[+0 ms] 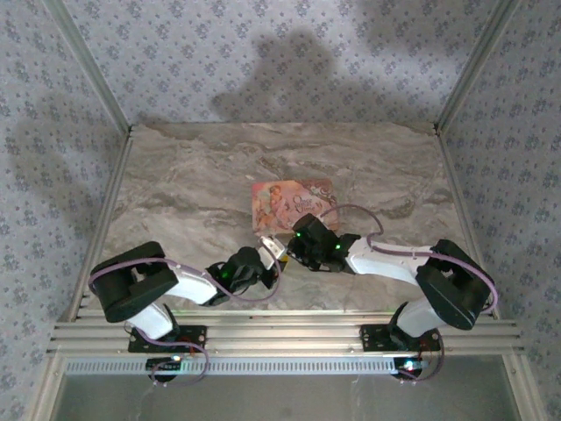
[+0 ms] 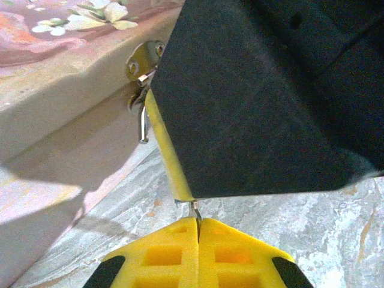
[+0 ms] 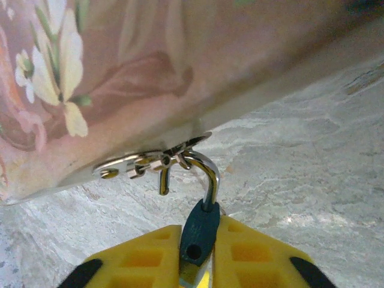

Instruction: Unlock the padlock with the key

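Note:
The padlock, small and dark bluish-grey, is pinched between the yellow fingers of my right gripper, which is closing on it. Its chrome shackle hooks through the hasp of the pink floral box. The shackle's short end hangs free of the body, and the body's top hole is empty. My left gripper is shut on the key. A thin metal tip pokes out and goes into the underside of the padlock. In the top view, left gripper and right gripper meet at the box's front edge.
The pink box lies mid-table on the marble top. The right gripper's black housing looms close in front of the left wrist camera. Aluminium posts and patterned walls frame the table sides and back.

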`<action>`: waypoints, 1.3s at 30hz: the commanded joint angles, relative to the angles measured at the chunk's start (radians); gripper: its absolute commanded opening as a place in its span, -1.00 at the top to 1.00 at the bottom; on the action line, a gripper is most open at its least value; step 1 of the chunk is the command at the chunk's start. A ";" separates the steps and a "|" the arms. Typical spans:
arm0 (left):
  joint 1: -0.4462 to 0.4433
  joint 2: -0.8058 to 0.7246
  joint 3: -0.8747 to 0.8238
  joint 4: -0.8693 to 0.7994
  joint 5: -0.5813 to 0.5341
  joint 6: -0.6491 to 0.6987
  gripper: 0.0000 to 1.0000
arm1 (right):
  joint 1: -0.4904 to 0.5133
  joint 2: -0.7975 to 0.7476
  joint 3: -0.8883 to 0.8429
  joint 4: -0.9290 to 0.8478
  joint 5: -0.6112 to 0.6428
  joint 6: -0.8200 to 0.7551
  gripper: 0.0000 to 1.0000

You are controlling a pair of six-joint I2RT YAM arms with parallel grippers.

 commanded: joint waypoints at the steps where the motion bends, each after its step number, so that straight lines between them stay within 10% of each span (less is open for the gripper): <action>1: -0.006 -0.023 0.018 0.001 0.010 0.017 1.00 | -0.006 -0.020 -0.009 -0.040 0.033 -0.007 0.84; 12: -0.006 -0.061 0.022 -0.036 0.015 0.031 1.00 | -0.001 -0.058 -0.032 -0.026 0.057 0.029 1.00; 24: -0.005 -0.193 0.020 -0.166 -0.016 0.019 0.31 | 0.009 -0.136 -0.096 0.019 0.170 0.114 1.00; 39: 0.003 -0.456 -0.076 -0.307 -0.105 -0.036 0.24 | 0.066 -0.155 -0.045 0.028 0.292 0.119 1.00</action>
